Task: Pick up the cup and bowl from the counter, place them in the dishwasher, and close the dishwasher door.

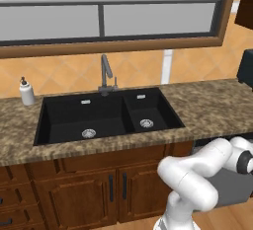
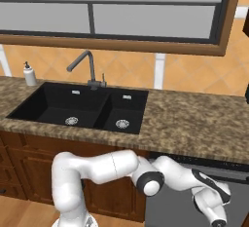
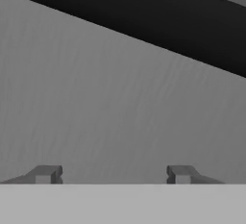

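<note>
Grey panel surface lies directly ahead of the tool in the hand view: this is the dishwasher door, with its dark strip running at a slant across the far side of the tool's field. The two fingertips stand well apart, with nothing between them; the door face lies close in front of them, and contact cannot be confirmed. In the right base view the arm reaches low and to its right, bringing the hand down in front of the door, which sits in line with the wooden cabinets under the counter. The dishwasher is seen as a grey door beneath the counter edge, its thin dark top strip just above the hand. Above and to the left of the tool, the speckled brown-and-tan counter carries a black double sink with a grey faucet behind it. A white soap dispenser stands on the counter at the far left, well apart from the tool. A window with a brown frame spans the wall above the sink. In the left base view the white arm crosses in front of the grey door at the lower right.
</note>
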